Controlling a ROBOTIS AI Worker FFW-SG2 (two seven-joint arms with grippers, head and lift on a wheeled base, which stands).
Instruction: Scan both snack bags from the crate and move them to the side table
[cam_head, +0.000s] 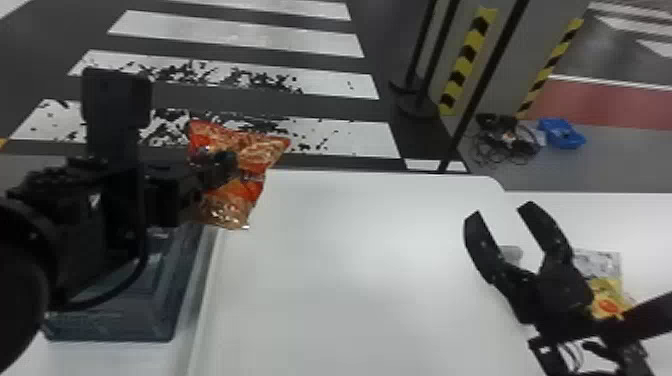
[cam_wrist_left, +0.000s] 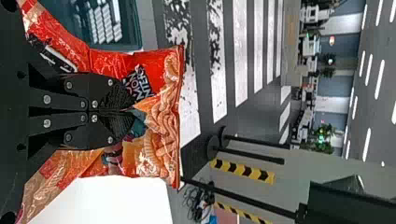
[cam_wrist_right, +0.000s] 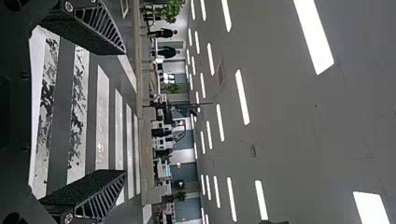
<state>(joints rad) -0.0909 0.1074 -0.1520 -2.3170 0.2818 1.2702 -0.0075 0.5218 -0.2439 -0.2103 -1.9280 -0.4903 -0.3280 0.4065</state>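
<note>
Left gripper clamps the orange snack bag, which spreads beyond its fingertips and to both sides.

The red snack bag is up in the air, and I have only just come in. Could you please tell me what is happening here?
The robot's left gripper is shut on the red snack bag and holds it up, near the dark crate on the robot's left. The right gripper is open and holds nothing. A yellow and silver package lies on the robot's right, partly hidden by the right arm.
</note>
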